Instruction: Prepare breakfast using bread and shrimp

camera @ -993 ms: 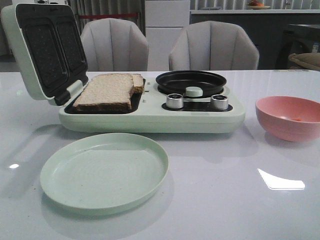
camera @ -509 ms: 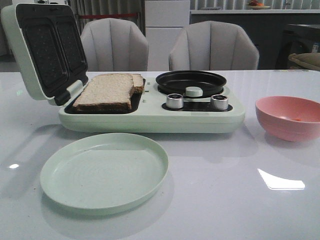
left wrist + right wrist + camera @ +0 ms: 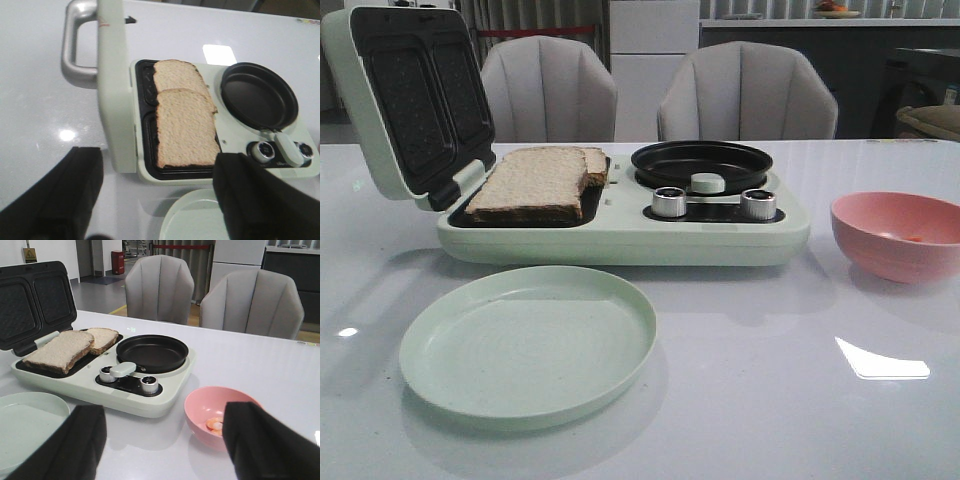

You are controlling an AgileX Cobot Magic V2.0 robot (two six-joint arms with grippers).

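Observation:
Two slices of bread [image 3: 532,183] lie side by side in the open sandwich press of the pale-green breakfast maker [image 3: 620,240]; they also show in the left wrist view [image 3: 185,125] and the right wrist view [image 3: 60,351]. The shrimp [image 3: 215,425] lies in the pink bowl [image 3: 207,407], which stands right of the maker [image 3: 900,235]. My left gripper [image 3: 157,200] is open, above the table in front of the press. My right gripper [image 3: 165,442] is open, above the table near the bowl. Neither gripper shows in the front view.
A pale-green plate [image 3: 528,343] sits in front of the maker. The press lid [image 3: 405,105] stands open at the left. A black round pan [image 3: 701,165] and two metal knobs [image 3: 670,202] are on the maker's right half. Two chairs stand behind the table.

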